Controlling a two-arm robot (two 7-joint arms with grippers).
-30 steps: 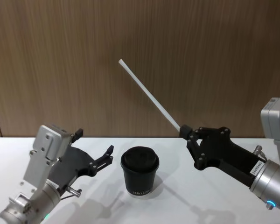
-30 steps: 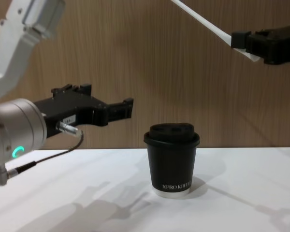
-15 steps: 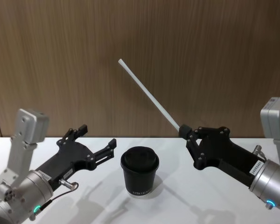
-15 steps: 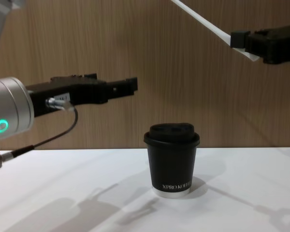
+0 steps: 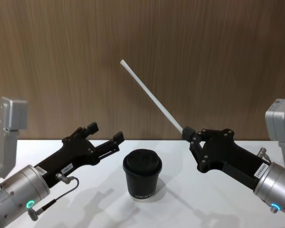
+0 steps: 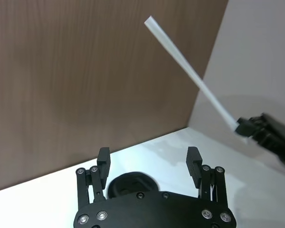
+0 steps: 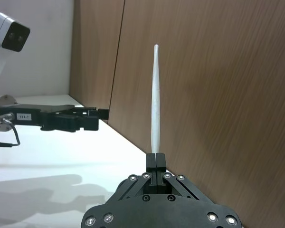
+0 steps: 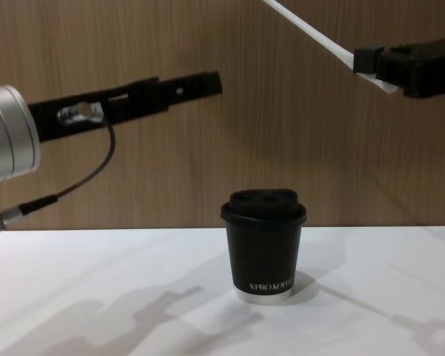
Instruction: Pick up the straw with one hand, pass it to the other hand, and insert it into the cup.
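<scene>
Thin straight white straw (image 5: 152,97) slants high above the white worktop (image 5: 175,161), its free end offered toward the black long-fingered left gripper (image 5: 106,131), which hangs wide open left of the small black lidded paper cup (image 5: 142,175), likely ready to take it. Right of the cup, the black blocky right gripper (image 5: 186,132) pinches the straw's lower end.

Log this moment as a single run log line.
phase: pre-handover | right gripper: shut on straw, free end up-left | left gripper: open, empty, in air left of cup | cup: upright, lidded, no straw
</scene>
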